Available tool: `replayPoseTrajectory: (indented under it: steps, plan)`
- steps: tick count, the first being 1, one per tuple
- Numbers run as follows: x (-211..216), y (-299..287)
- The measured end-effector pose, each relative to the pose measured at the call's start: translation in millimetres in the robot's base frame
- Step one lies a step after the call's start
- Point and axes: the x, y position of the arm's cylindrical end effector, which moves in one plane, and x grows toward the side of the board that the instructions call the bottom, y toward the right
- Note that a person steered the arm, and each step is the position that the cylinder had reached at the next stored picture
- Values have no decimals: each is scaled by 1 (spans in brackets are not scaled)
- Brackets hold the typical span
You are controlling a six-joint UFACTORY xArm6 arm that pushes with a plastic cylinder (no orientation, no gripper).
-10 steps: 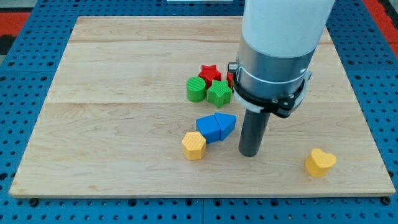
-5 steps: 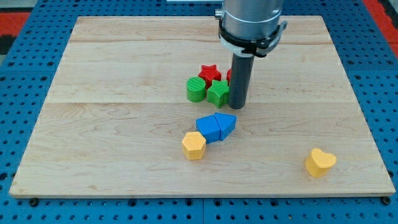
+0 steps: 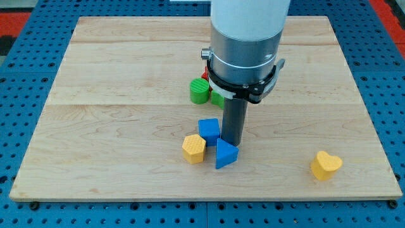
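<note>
My tip rests on the board between two blue blocks. It touches or nearly touches the blue cube on its left and the blue triangular block just below it. A yellow hexagonal block lies left of the triangle, against the cube's lower corner. Behind the rod a green cylinder shows. A second green block and a red block peek out at the arm's edge, mostly hidden.
A yellow heart-shaped block lies alone near the view's bottom right. The wooden board sits on a blue pegboard surface. The wide grey and white arm body hides the board's upper middle.
The tip came down from beside the green and red blocks to the blue pair. The blue cube and triangle have split apart, the triangle shifting downward. The yellow hexagon has moved slightly left.
</note>
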Motion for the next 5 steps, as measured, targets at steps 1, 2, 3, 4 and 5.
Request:
replayPoseTrajectory:
  steps: [1, 2, 3, 4, 5]
  plan:
    - [-8, 6]
    - [-20, 2]
    - [-21, -18]
    - [-32, -18]
    - [-47, -29]
